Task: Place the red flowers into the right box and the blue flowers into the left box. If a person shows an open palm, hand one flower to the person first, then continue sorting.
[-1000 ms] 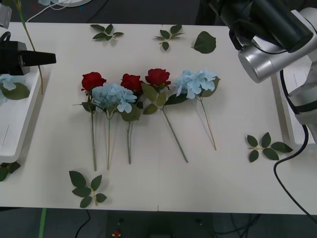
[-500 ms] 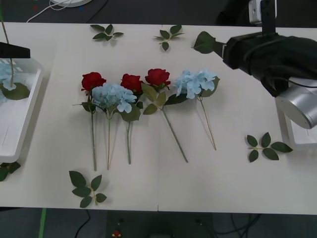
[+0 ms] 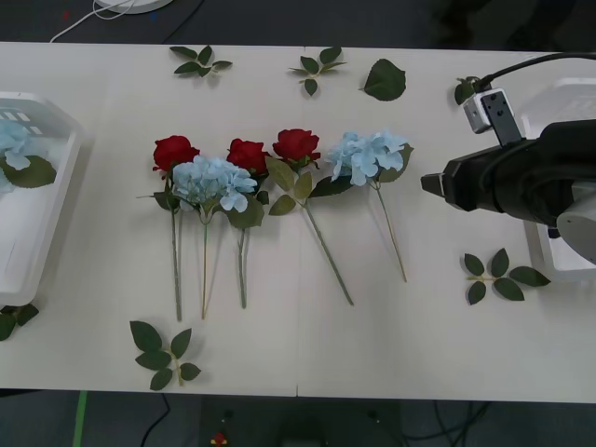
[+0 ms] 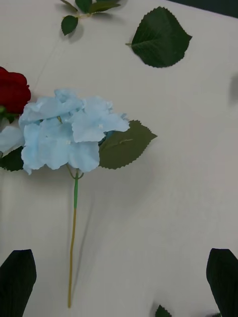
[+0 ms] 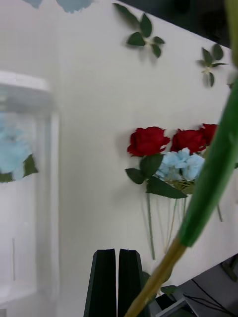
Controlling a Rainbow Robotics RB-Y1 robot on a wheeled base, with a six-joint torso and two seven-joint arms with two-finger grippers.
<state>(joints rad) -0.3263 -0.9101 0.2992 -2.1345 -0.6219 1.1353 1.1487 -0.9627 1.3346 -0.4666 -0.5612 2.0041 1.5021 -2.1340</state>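
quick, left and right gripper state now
Left gripper: jaws shut; blurred green-and-tan stem beside them, grip unclear.
Right gripper: jaws open, empty.

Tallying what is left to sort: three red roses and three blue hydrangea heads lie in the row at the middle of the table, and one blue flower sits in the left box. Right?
Not quite. The front view shows two blue hydrangea heads in that row, not three. Three red roses do lie there, and a blue flower sits in the left box.
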